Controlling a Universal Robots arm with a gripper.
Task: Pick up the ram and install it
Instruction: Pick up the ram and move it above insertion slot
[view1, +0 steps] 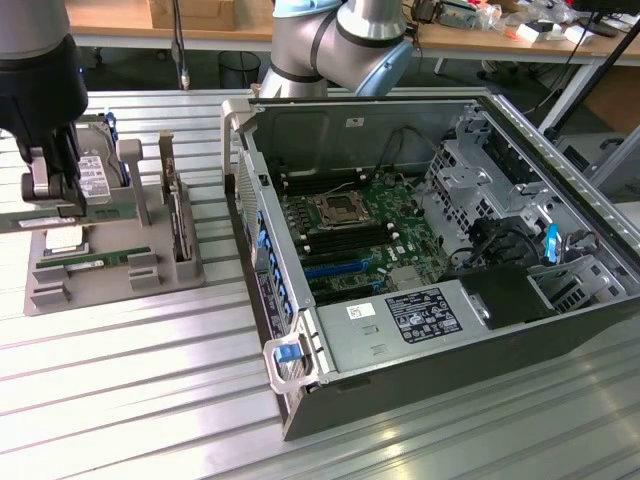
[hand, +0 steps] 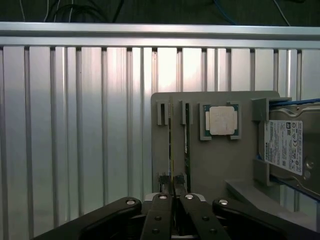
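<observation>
Black gripper (hand: 172, 184) hung over the grey moulded holder tray (view1: 112, 288); it was closed. In the exterior view, the ram (view1: 85, 263), a long thin green circuit-board stick with a white sticker, sat in the tray's slots at about five o'clock from the gripper. The open black computer case (view1: 560, 140) stood at three o'clock of the tray on the ribbed metal table (view1: 130, 390).
</observation>
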